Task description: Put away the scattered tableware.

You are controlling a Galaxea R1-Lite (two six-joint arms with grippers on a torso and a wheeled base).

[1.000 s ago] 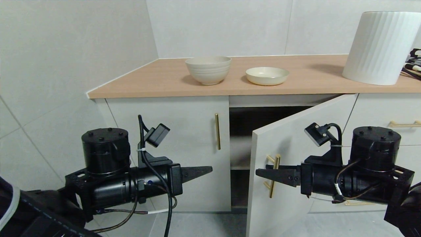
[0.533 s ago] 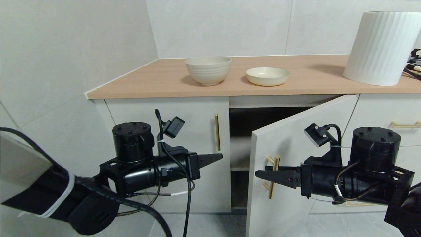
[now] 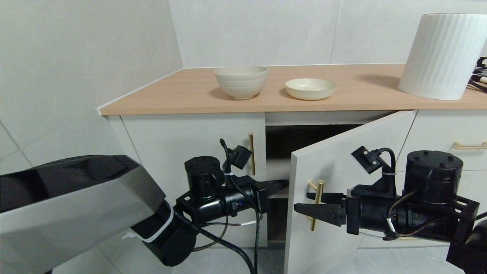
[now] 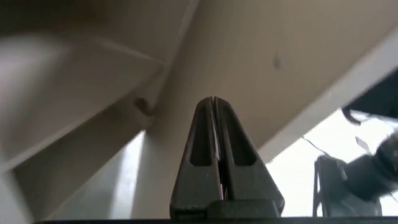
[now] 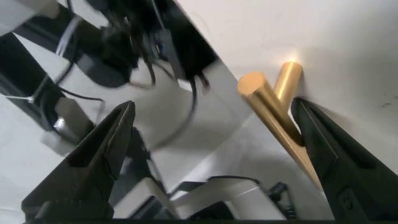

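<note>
A ribbed cream bowl (image 3: 241,81) and a shallow cream dish (image 3: 310,88) stand side by side on the wooden countertop (image 3: 182,95). Below them a cabinet door (image 3: 335,167) hangs ajar, with a gold bar handle (image 3: 318,203) (image 5: 277,102). My left gripper (image 3: 284,184) (image 4: 212,102) is shut and empty, its tip in the dark gap beside the door's free edge. My right gripper (image 3: 302,202) (image 5: 211,118) is open in front of the door, its fingers level with the gold handle, which lies close to one finger (image 5: 323,149).
A tall white ribbed container (image 3: 443,57) stands at the counter's right end, with dark utensils (image 3: 480,74) beyond it. The left cabinet door (image 3: 198,152) is closed, with its own gold handle (image 3: 250,153). A drawer handle (image 3: 470,144) is at the right. A tiled wall bounds the left.
My left arm has stretched forward and to the right, carrying its shut gripper from in front of the closed door into the cabinet gap. The right gripper has barely moved.
</note>
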